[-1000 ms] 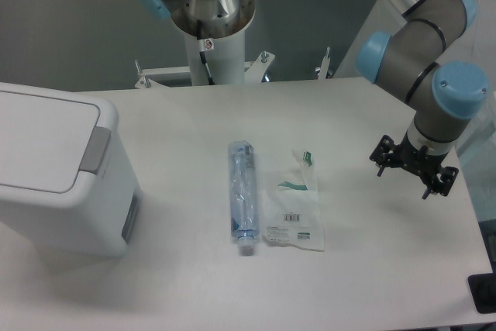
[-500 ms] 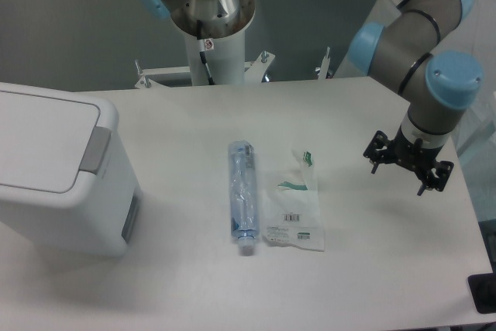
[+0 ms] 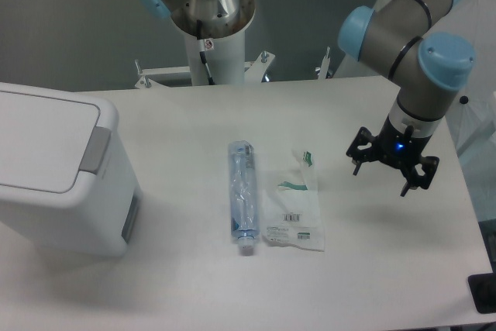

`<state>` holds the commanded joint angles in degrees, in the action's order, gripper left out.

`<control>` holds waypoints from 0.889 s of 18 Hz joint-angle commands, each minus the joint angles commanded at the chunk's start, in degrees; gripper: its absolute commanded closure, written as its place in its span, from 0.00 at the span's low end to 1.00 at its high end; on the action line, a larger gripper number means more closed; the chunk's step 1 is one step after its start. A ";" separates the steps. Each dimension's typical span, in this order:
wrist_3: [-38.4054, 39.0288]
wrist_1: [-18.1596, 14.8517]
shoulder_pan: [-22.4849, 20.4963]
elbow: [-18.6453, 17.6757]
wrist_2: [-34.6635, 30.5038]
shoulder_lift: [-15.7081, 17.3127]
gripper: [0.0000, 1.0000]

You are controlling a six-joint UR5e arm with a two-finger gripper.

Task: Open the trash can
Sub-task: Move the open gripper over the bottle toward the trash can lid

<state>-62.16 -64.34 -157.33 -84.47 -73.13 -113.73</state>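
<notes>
The large white boxy plastic trash can (image 3: pixel 58 172) sat at the left edge of the table, partly cut off by the frame, its flat white lid (image 3: pixel 43 139) down and flush. The grey push tab (image 3: pixel 96 150) at the rim looked untouched, nothing near it. A grey label (image 3: pixel 130 218) showed on the side facing the table centre.

Task progress: nothing done as far as I could see. Lid closed, and the tool well apart from the bin, on the opposite side of the table. All of it was left: cross the table, get to the tab or the lid edge, press or lift.

Mid-table lay a clear plastic bottle (image 3: pixel 242 196), on its side, cap toward the camera. Just beside it on its right was a flat white plastic pouch (image 3: pixel 294 209) with green print and a barcode label. Neither looked to be part of the job.

The black two-finger gripper (image 3: pixel 391 160) hung above the white table (image 3: pixel 232 284) on the right, held by the grey arm with blue joint caps (image 3: pixel 415 44). A small blue light showed on the wrist. It held nothing; the fingers were spread wide open.

Against the earlier frames: the gripper had shifted left, toward the pouch and the bin side, and the elbow joints had swung with it. The blue light was not visible earlier. Bin, bottle and pouch had not moved.
</notes>
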 joint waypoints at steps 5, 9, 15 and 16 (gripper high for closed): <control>18.01 -1.40 8.70 0.36 1.58 3.95 0.00; 24.35 -4.39 12.74 0.44 3.07 7.99 0.00; 28.76 -4.48 15.21 0.36 6.24 11.34 0.00; 28.76 -4.48 15.21 0.36 6.33 11.34 0.00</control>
<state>-33.40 -68.82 -142.12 -84.11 -66.80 -102.39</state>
